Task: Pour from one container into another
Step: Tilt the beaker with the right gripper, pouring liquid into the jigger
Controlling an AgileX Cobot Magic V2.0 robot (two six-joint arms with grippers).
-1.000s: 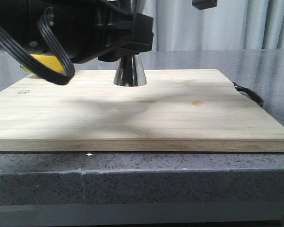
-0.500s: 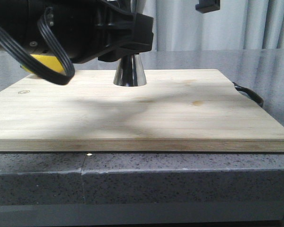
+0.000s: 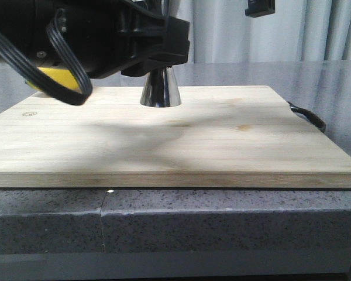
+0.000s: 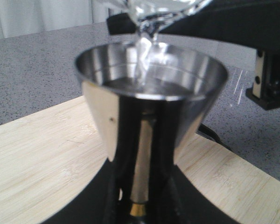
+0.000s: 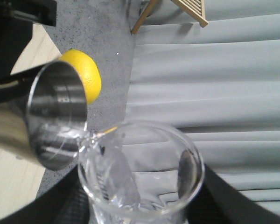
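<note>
Step in hand: the pour itself. In the left wrist view a thin stream of clear liquid falls from the glass beaker's lip (image 4: 149, 11) into the upper cup of the steel jigger (image 4: 149, 98), and liquid already stands in that cup.

Left gripper (image 4: 137, 205): the jigger's narrow waist sits between its fingers and rises directly above them. The fingers appear clenched on the waist, holding the jigger upright above the wooden board (image 3: 175, 140), which lies on the desk (image 3: 222, 225).

Right gripper (image 5: 140, 210): the fingers are grasping the beaker (image 5: 140, 177), which projects straight out from between them, tilted so that its lip meets the jigger's rim (image 5: 81, 133). A yellow lemon (image 5: 86, 77) lies on the desk beyond the jigger, well apart from both sets of fingers.

Next move, as a judgement: hold the tilt until the cup nears full, then rotate the beaker back upright before lifting it away, with the left fingers kept clenched to prevent tipping.
</note>
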